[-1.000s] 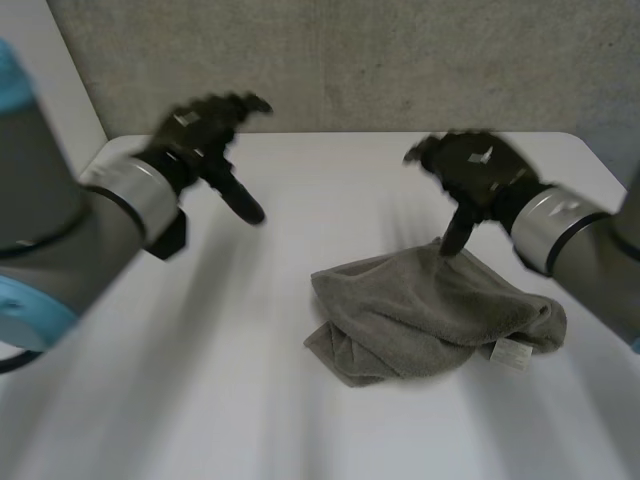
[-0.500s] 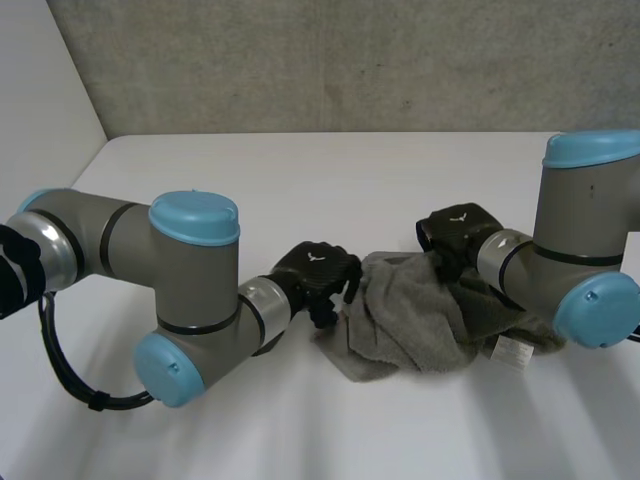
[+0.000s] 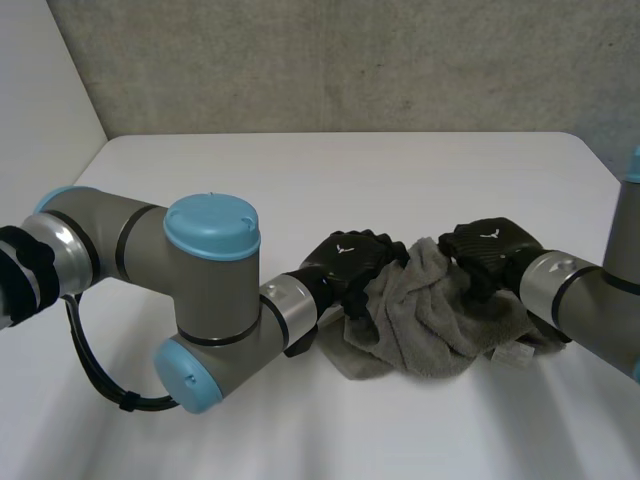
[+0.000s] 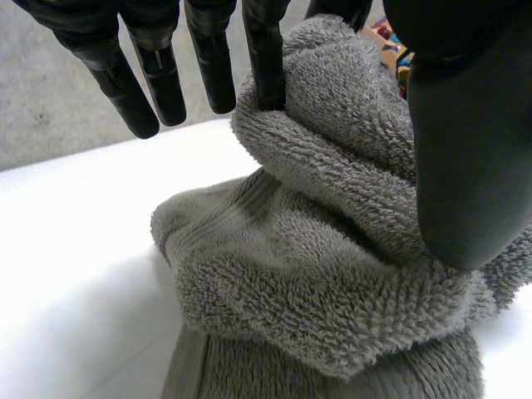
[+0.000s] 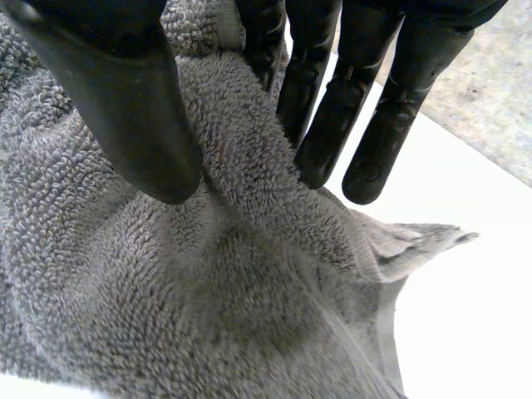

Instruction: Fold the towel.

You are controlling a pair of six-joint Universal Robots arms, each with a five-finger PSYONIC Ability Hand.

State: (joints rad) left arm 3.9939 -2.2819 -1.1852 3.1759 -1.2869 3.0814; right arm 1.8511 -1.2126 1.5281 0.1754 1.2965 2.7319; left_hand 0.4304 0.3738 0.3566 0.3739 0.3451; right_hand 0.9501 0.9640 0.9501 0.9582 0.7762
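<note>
Towel sits crumpled in a heap on the table, right of centre, so the step in hand looks like the first grab. Next it likely needs lifting and spreading flat. Both arms reach in low. The left hand pinches the heap's left edge between thumb and finger, and the right hand pinches a ridge on its right side.
</note>
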